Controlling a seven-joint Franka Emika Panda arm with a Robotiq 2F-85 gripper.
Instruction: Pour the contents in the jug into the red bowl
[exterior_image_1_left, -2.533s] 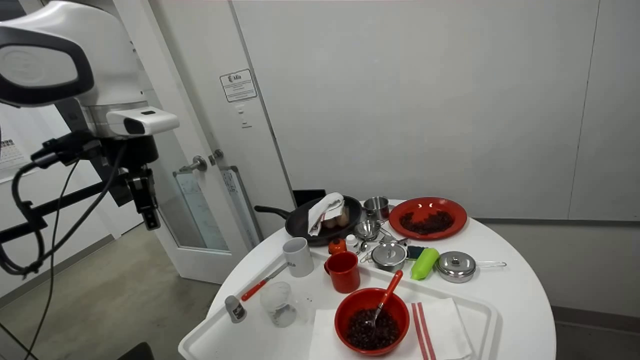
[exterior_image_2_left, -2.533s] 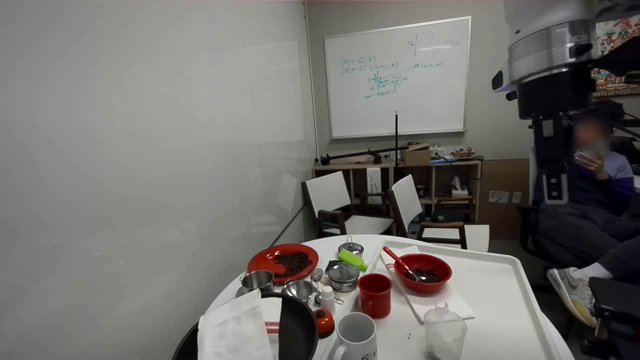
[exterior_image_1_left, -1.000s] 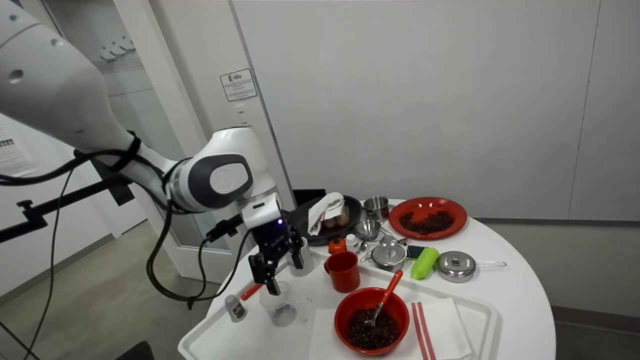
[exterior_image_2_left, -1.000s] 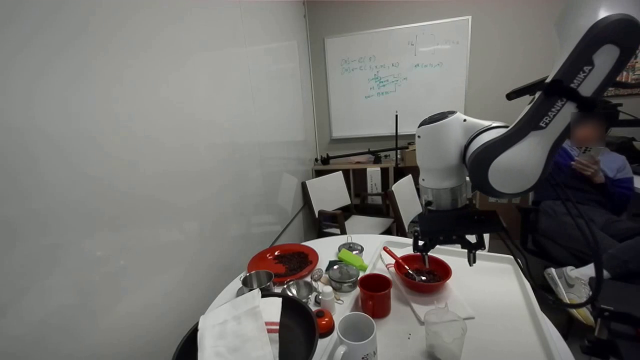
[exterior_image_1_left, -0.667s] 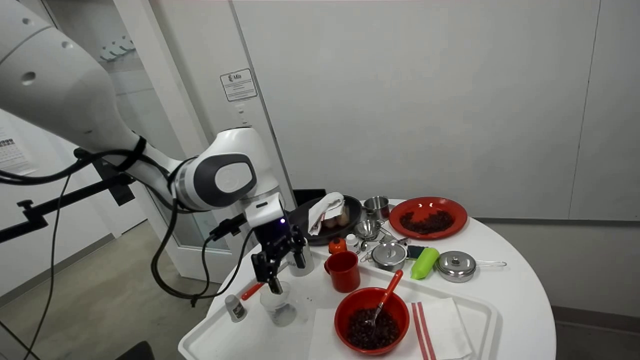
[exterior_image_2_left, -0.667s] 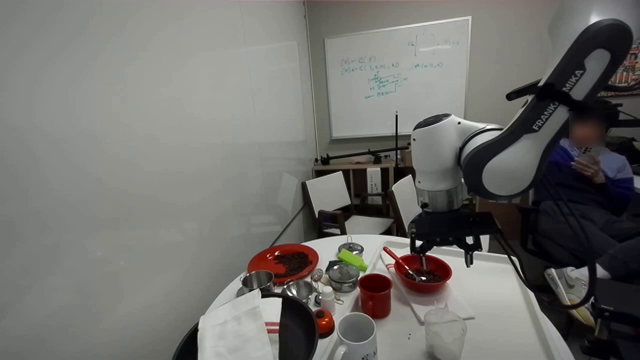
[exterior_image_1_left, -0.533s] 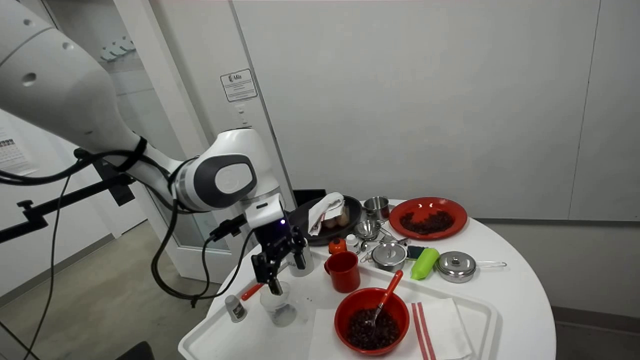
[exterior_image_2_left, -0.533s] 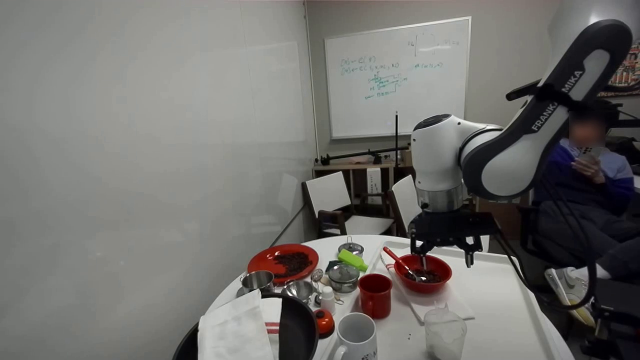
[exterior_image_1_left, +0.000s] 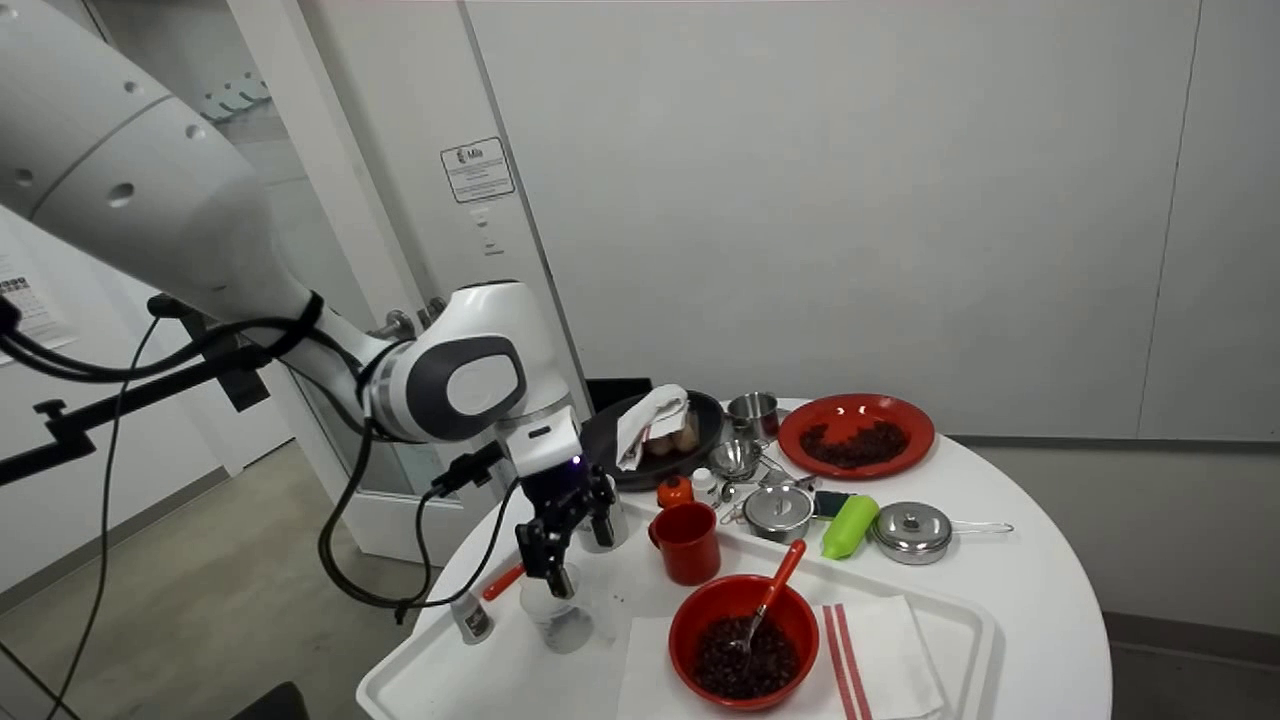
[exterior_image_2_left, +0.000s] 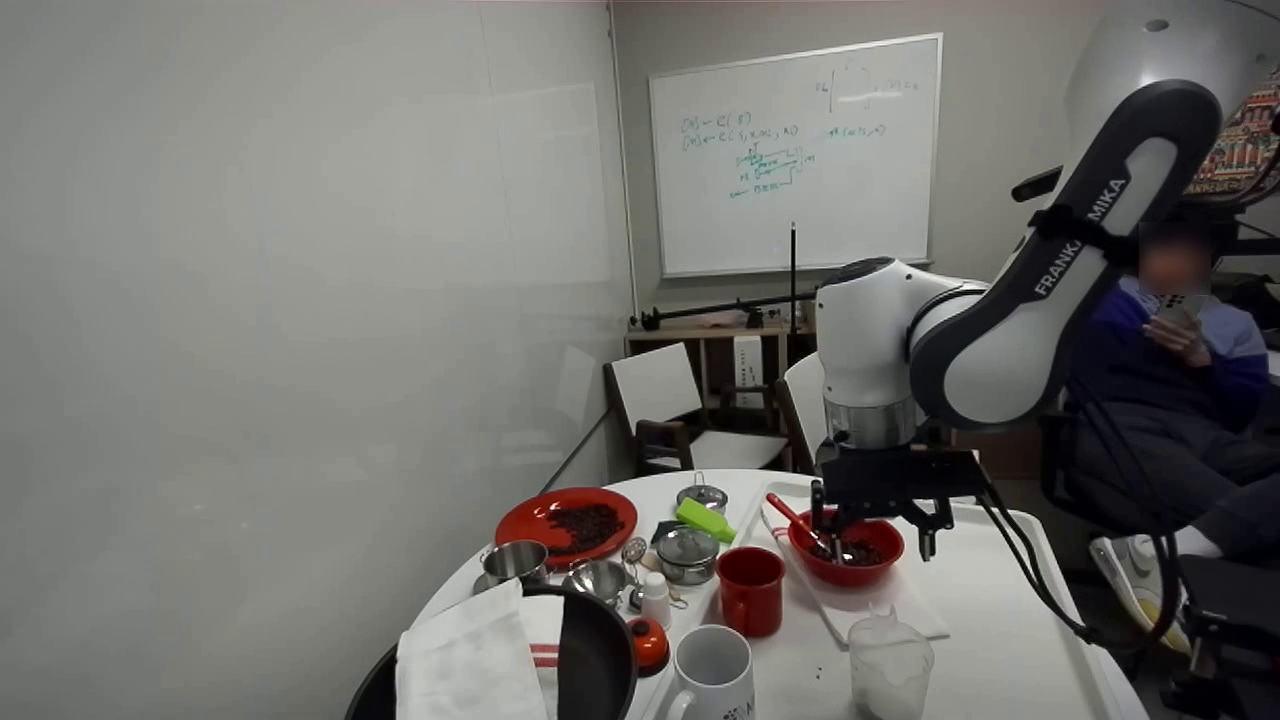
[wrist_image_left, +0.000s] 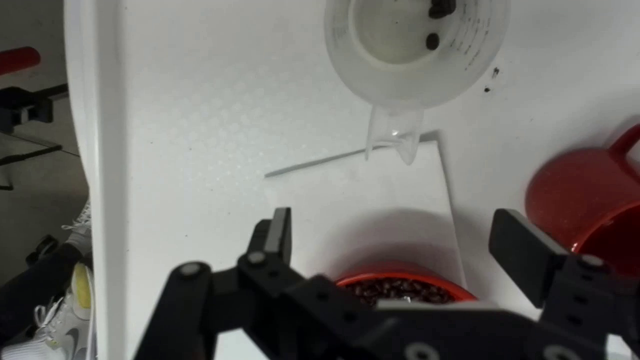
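- The pincer (wrist_image_left: 392, 225) hangs wide apart, holding nothing, seemingly touching nothing, presumably spread to grasp.
- Next, the red bowl (wrist_image_left: 395, 271) sits on a folded napkin (wrist_image_left: 370, 185), perhaps to catch spills.
- Farther, the jug (wrist_image_left: 395, 85) stands upright, its handle-like part (wrist_image_left: 415, 135) towards the bowl, probably for easy grasping; dark beans (wrist_image_left: 432, 41) inside suggest pouring remains.

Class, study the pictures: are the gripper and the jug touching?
Apart. The wrist view shows tray and white cloth between the gripper and the jug.
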